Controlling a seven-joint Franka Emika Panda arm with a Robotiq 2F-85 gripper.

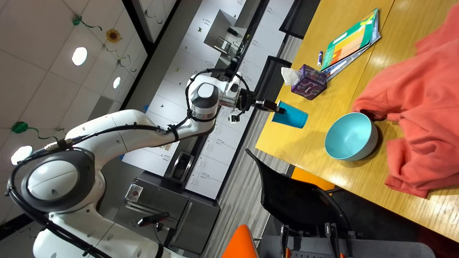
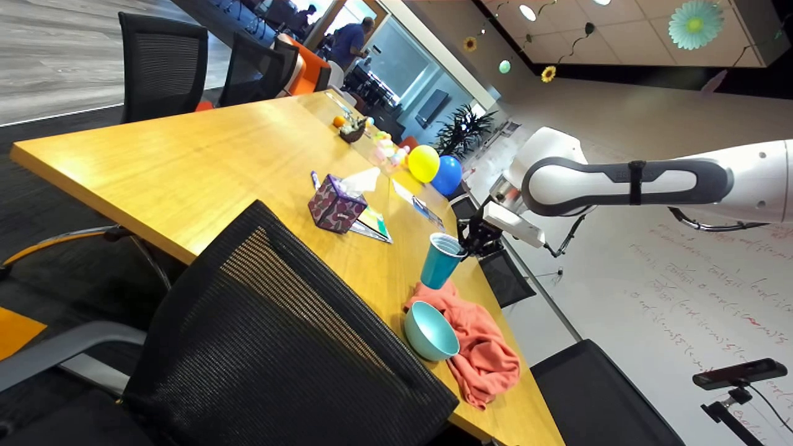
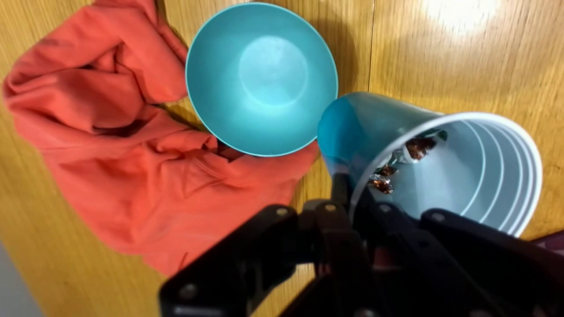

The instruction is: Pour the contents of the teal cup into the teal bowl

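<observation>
My gripper (image 3: 350, 189) is shut on the rim wall of the teal cup (image 3: 454, 185), one finger inside and one outside. The cup is held above the table, roughly upright, in both exterior views (image 1: 291, 115) (image 2: 441, 263). In the wrist view several shiny wrapped pieces (image 3: 418, 147), copper, silver and green, lie inside the cup. The wide teal bowl (image 3: 273, 132) stands on the table beside the cup, with nothing visible inside it. The bowl also shows in both exterior views (image 1: 349, 138) (image 2: 430, 331), apart from the cup. The gripper (image 1: 281, 109) is at the cup's rim.
A crumpled coral cloth (image 3: 132, 176) lies against the bowl. A purple tissue box (image 1: 310, 82), booklets (image 1: 351, 39) and a marker (image 1: 320, 58) are on the wooden table (image 1: 304, 150). Black chairs (image 2: 279, 334) stand at the table's edges. Balloons (image 2: 424, 163) are farther off.
</observation>
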